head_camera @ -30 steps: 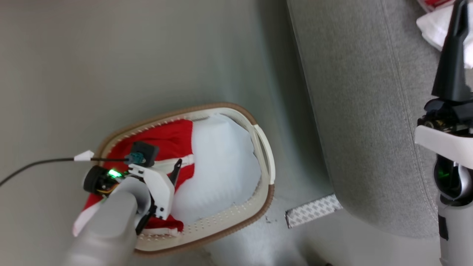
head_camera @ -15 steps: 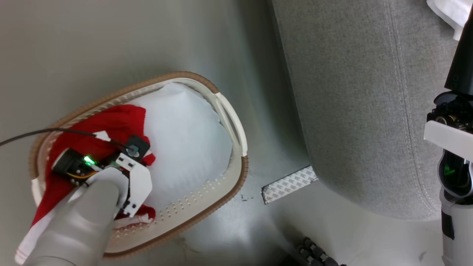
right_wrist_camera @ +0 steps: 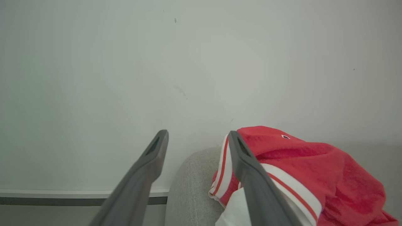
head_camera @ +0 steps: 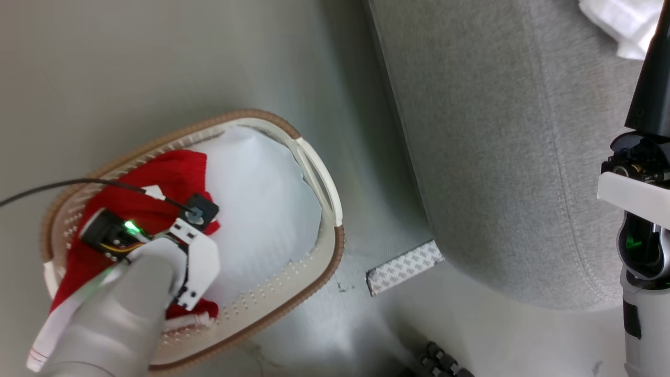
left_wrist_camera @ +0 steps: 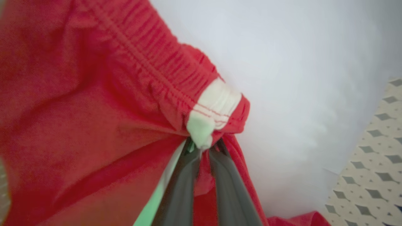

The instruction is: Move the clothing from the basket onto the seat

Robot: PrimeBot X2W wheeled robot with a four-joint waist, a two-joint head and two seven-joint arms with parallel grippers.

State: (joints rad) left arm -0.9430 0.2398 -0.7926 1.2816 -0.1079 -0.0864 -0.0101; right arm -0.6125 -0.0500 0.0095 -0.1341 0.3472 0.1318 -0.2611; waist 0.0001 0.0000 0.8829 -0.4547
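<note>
The basket (head_camera: 314, 283), white with a tan rim, stands on the floor at the lower left of the head view. Red clothing (head_camera: 167, 175) lies in its left half beside white fabric (head_camera: 261, 199). My left gripper (left_wrist_camera: 204, 147) is down in the basket, shut on a bunched red garment (left_wrist_camera: 94, 103) at its white-tipped elastic edge. The pale left wrist (head_camera: 196, 259) hides the fingers from the head. The grey seat (head_camera: 497, 157) fills the upper right. My right gripper (right_wrist_camera: 196, 135) hovers open over it, with nothing between its fingers. Another red garment with white stripes (right_wrist_camera: 307, 166) lies on the seat.
A patterned strip of tape (head_camera: 404, 267) lies on the floor between basket and seat. A black cable (head_camera: 52, 186) runs left from my left wrist. White cloth (head_camera: 617, 26) sits at the seat's far corner. A pale wall and baseboard (right_wrist_camera: 78, 193) stand behind the seat.
My left gripper has gone deeper into the basket and shut on the red garment. The head view has shifted, so basket and seat sit further left. The right gripper has stayed open.
</note>
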